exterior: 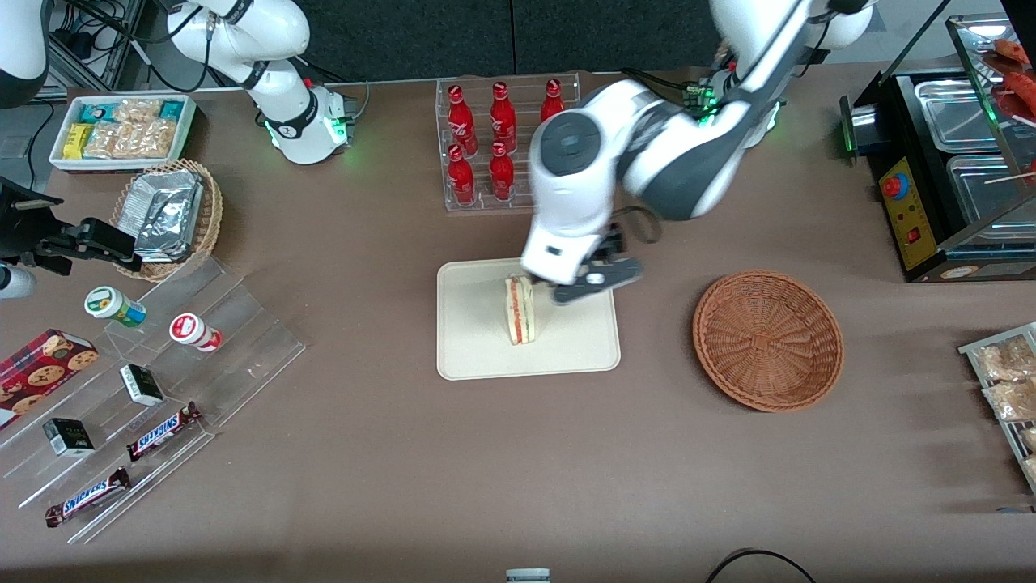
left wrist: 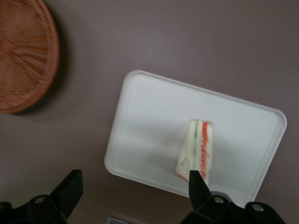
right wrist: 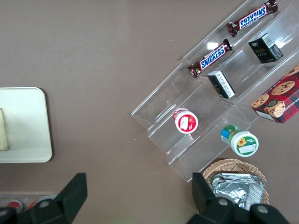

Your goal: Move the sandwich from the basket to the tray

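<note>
The gripper point(left wrist: 133, 186) has its two black fingers point(left wrist: 198, 184) spread wide with nothing between them, hovering above the edge of the tray point(exterior: 473, 356) farther from the front camera. The sandwich point(exterior: 520, 309) stands on its edge on the cream tray, striped filling facing up, apart from both fingers. The reddish-brown wicker basket point(exterior: 767, 340) sits beside the tray toward the working arm's end of the brown table point(exterior: 518, 470).

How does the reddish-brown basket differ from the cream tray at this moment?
The basket is round, woven and empty; the tray is rectangular, smooth and holds the sandwich. The basket is reddish-brown, the tray pale cream. The open gripper hangs over the tray, not the basket. Both lie flat on the brown table.
</note>
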You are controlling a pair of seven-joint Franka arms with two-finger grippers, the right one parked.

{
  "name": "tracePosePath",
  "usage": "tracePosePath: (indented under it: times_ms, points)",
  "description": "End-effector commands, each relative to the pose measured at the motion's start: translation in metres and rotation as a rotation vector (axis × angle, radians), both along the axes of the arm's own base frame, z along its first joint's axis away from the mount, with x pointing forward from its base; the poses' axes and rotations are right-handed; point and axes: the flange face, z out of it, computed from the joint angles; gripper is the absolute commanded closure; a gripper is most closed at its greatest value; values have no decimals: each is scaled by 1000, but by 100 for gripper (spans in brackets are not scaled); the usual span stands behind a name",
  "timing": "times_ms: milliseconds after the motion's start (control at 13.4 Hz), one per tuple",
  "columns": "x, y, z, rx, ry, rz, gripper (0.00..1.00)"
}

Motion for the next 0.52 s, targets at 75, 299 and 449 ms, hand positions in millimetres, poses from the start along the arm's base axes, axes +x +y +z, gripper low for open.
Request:
tracePosePath:
  times_ms: [75, 299, 449]
  points:
    - [24, 104, 52, -21, 74, -66, 0]
    - [32, 180, 84, -11, 113, -129, 0]
    - [32, 216, 100, -26, 128, -161, 0]
